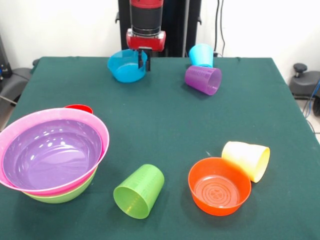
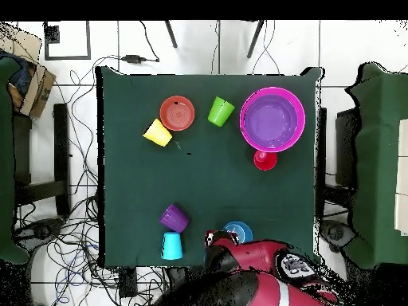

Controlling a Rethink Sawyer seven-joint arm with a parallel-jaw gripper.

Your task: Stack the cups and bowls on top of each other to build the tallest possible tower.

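My gripper (image 1: 144, 62) is at the far side of the table, fingers closed over the rim of the small blue bowl (image 1: 125, 67), which hangs tilted. The overhead view shows the bowl (image 2: 239, 231) beside the arm. The tower (image 1: 50, 152) at the front left is the purple bowl nested in the pink bowl (image 1: 102, 132), in the lime green bowl (image 1: 65, 195). The lime green cup (image 1: 139, 191), pale yellow cup (image 1: 247, 159) and purple cup (image 1: 203, 79) lie on their sides. The light blue cup (image 1: 201, 55) is behind the purple one. The orange bowl (image 1: 219, 186) sits upright.
A small red round piece (image 1: 78, 107) sits just behind the stacked bowls, touching the pink rim; it also shows in the overhead view (image 2: 265, 160). The green table (image 1: 165, 125) has chairs and cables around its edges.
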